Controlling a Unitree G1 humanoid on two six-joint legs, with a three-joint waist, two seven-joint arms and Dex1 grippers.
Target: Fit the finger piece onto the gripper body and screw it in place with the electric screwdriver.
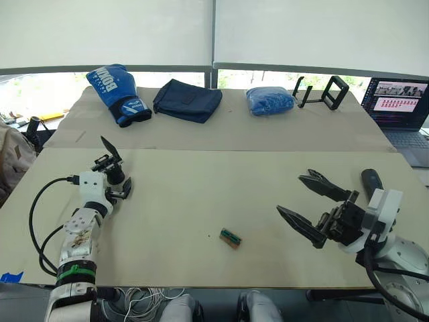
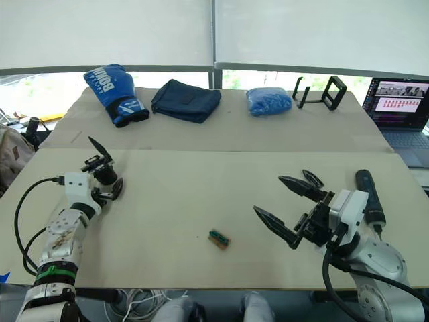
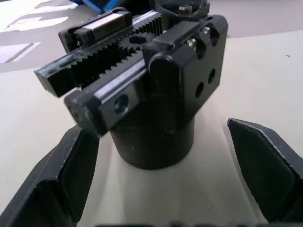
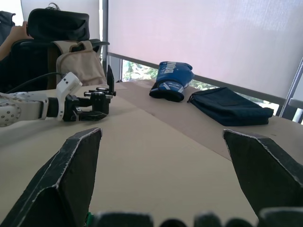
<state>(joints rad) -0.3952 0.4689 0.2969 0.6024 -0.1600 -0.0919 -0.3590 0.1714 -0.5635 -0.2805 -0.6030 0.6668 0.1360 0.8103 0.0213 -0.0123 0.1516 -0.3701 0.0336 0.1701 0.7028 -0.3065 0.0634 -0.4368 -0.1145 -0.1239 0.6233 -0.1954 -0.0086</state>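
your right gripper (image 2: 289, 210) hovers over the bench (image 1: 201, 201), jaws wide, empty. left gripper (image 1: 118, 190) straddles the small black cylindrical gripper body (image 1: 114, 171); contact unclear. rigid, light: clamp the round base, not the upright finger. the dark grey electric screwdriver (image 2: 370, 194) lies behind your right wrist.

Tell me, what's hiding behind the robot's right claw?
Behind the right gripper lies the electric screwdriver on the table. Its dark rounded body shows, but the gripper's casing covers its near end, so the bit can't be seen.
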